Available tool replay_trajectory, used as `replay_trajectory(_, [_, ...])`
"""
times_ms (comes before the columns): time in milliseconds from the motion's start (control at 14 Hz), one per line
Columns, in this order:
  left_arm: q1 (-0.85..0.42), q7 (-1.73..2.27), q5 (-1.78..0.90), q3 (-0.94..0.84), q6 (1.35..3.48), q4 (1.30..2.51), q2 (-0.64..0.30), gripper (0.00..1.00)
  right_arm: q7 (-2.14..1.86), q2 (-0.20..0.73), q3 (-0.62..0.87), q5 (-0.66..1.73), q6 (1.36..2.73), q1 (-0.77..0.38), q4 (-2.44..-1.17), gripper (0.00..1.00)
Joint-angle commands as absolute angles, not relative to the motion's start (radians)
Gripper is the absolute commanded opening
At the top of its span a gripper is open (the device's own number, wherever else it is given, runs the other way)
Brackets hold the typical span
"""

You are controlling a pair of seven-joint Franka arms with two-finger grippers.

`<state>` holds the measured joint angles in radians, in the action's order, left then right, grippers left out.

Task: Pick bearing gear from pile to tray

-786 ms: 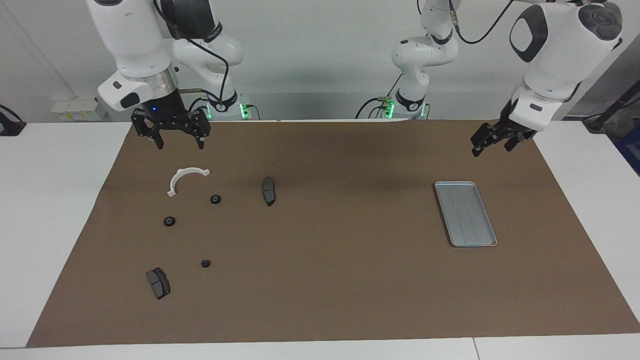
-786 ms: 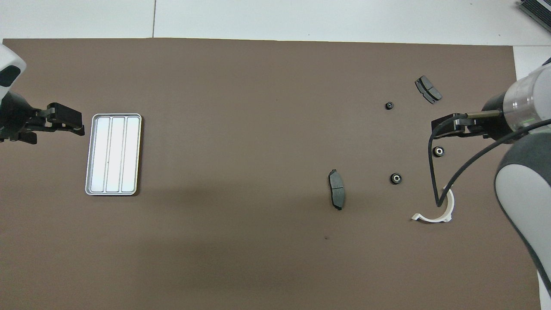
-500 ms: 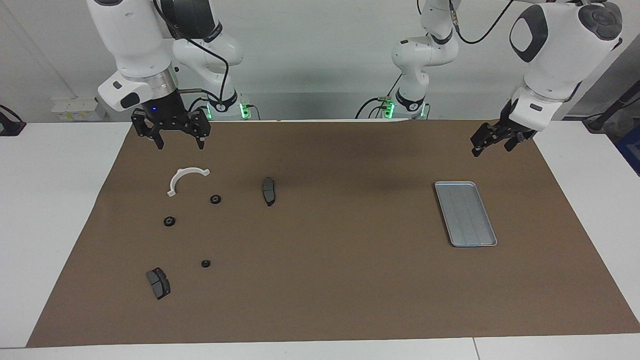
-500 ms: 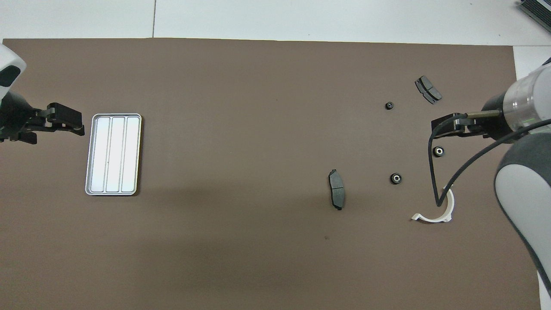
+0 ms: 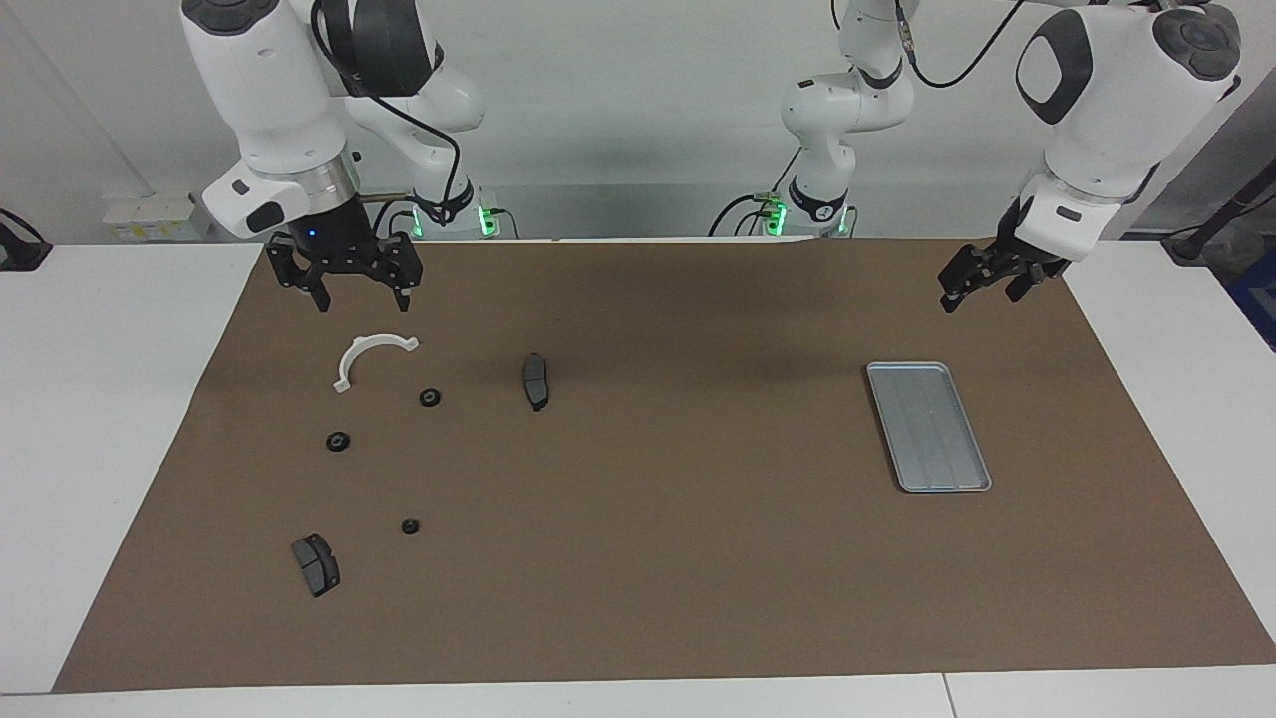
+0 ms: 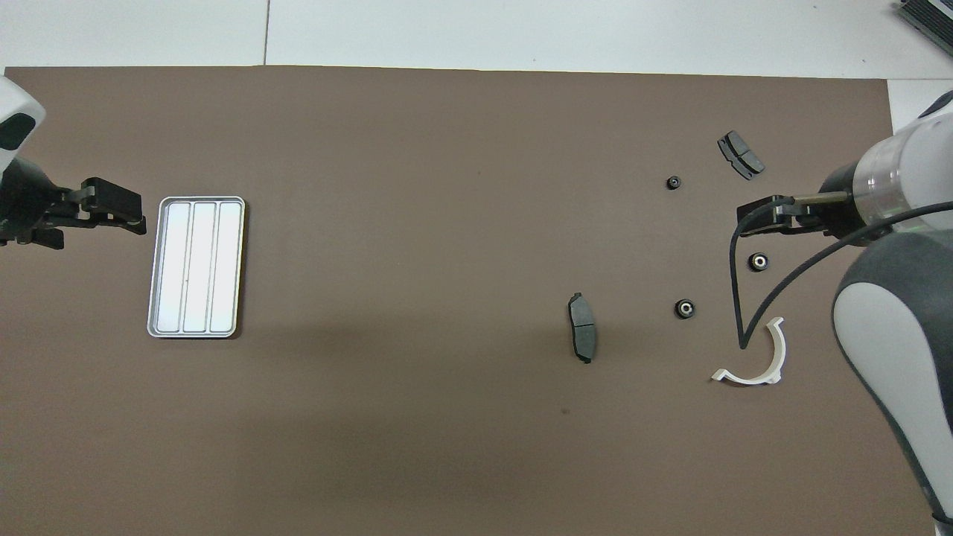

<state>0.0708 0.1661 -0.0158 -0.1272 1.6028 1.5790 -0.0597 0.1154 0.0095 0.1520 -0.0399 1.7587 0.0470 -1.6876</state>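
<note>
The right gripper [image 5: 361,299] hangs with its two fingers spread wide and nothing between them, in the air over the brown mat [image 5: 678,558], farther from the robots than the white half-ring bracket [image 5: 371,357]. Farther from the robots than the bracket lie three small black rings: one [image 5: 430,398] just past the bracket, another [image 5: 338,441] beside it toward the right arm's end, and a third [image 5: 410,526] farther out still. One dark brake pad [image 5: 535,380] lies toward the table's middle, a second [image 5: 316,564] farthest out. The left gripper [image 5: 982,286] waits in the air over the mat at its own end, fingers parted and empty. The silver tray [image 5: 931,427] lies flat on the mat, holding no parts
</note>
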Motion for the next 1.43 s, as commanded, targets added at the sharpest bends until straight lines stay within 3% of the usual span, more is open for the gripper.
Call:
replay_trajectory(0, [0.077,0.161,-0.003,-0.130,1.618,1.617,-0.028,1.00,0.043,-0.023,0.156,-0.012,1.871,0.083,-1.825,1.00])
replay_trajectory(643, [0.077,0.161,-0.003,-0.130,1.618,1.617,-0.028,1.00,0.040,0.000,0.158,-0.012,2.366,0.078,-2.270,1.00])
replay_trajectory(1143, [0.077,0.161,-0.003,-0.130,1.618,1.617,-0.028,1.00,0.043,0.074,0.160,-0.012,2.597,0.069,-2.420,1.00])
replay_trajectory(1357, [0.077,0.161,-0.003,-0.130,1.618,1.617,-0.028,1.00,0.049,0.078,0.160,-0.012,2.608,0.066,-2.442,1.00])
